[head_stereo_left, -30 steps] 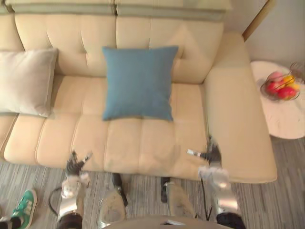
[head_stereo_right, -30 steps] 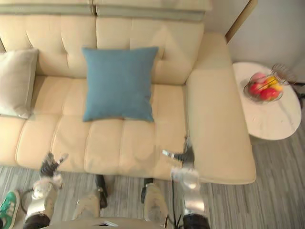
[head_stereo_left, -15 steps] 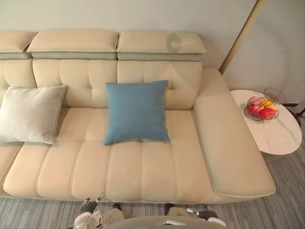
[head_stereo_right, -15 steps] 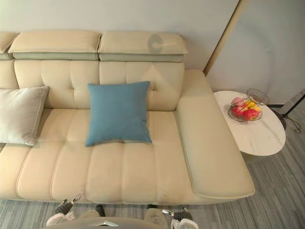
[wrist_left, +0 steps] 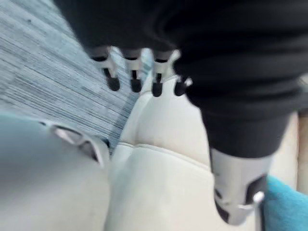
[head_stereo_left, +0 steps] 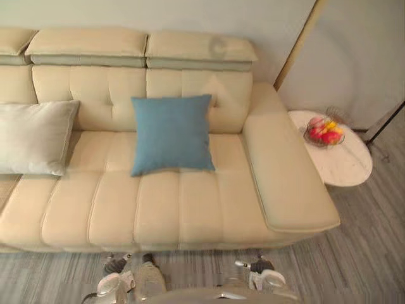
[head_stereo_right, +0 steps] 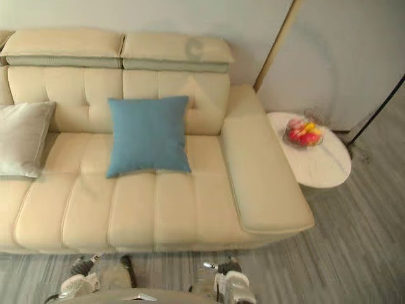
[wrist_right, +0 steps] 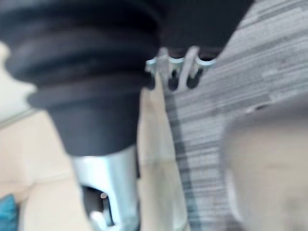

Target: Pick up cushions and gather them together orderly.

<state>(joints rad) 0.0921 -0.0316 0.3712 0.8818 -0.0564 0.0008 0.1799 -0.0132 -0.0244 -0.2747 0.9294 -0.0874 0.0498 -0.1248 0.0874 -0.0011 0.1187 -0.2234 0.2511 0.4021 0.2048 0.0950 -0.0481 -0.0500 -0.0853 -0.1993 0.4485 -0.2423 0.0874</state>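
A blue square cushion [head_stereo_left: 171,134] leans upright against the backrest in the middle of a cream sofa [head_stereo_left: 190,209]. A pale grey cushion [head_stereo_left: 31,136] leans against the backrest at the sofa's left. My left hand [head_stereo_left: 114,266] and right hand [head_stereo_left: 253,266] hang low over the floor in front of the sofa, well short of both cushions. In the left wrist view the fingers [wrist_left: 134,72] are straight and hold nothing. The right wrist view shows straight fingers [wrist_right: 175,72], also empty.
A round white side table [head_stereo_left: 342,161] stands right of the sofa's wide armrest [head_stereo_left: 285,177], with a wire bowl of fruit [head_stereo_left: 324,132] on it. A slanted pole [head_stereo_left: 297,44] rises behind the armrest. Grey striped floor [head_stereo_left: 367,253] runs along the front.
The camera has pulled back and shifted, showing more of the sofa. Both hands have dropped from the seat's front edge to low in front of the sofa. The cushions lie as before.
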